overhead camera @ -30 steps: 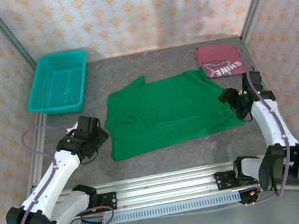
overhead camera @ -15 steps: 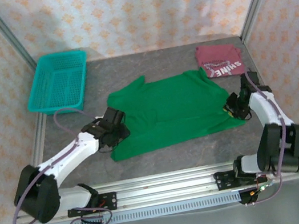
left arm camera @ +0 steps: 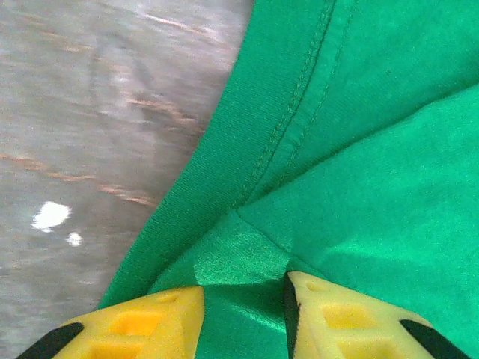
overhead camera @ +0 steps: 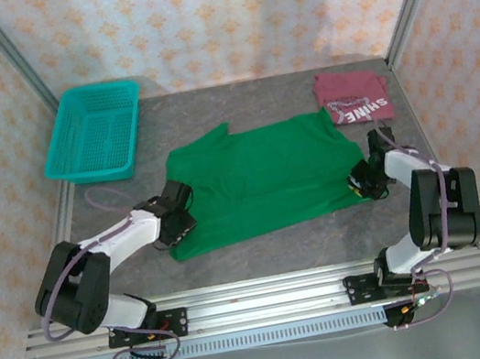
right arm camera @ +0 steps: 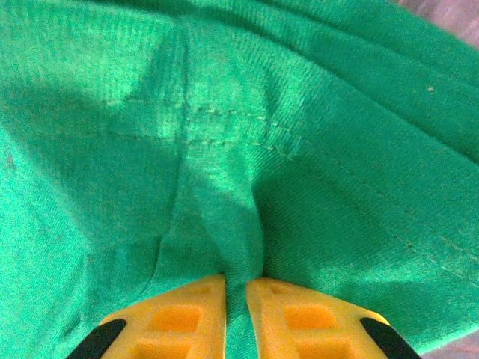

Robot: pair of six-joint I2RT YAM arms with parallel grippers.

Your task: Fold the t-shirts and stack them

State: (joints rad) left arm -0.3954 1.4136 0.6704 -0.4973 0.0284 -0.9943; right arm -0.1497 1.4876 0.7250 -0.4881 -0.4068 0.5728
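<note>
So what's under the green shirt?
The green shirt lies spread on the grey table, which shows around it. Whatever is beneath the cloth is covered, so I cannot tell.

You are looking at a robot test cell in a lab. The grey worktop [overhead camera: 270, 244] is closed in at the back and on both sides by flat panels [overhead camera: 220, 15] printed with an orange ornament, and bare metal posts [overhead camera: 9, 55] hold them. Along the near edge runs an aluminium rail [overhead camera: 271, 302]. The white left arm [overhead camera: 111, 239] and right arm [overhead camera: 430, 202] are bolted to it. Loose cables [overhead camera: 141, 357] hang in loops by their bases.
</note>
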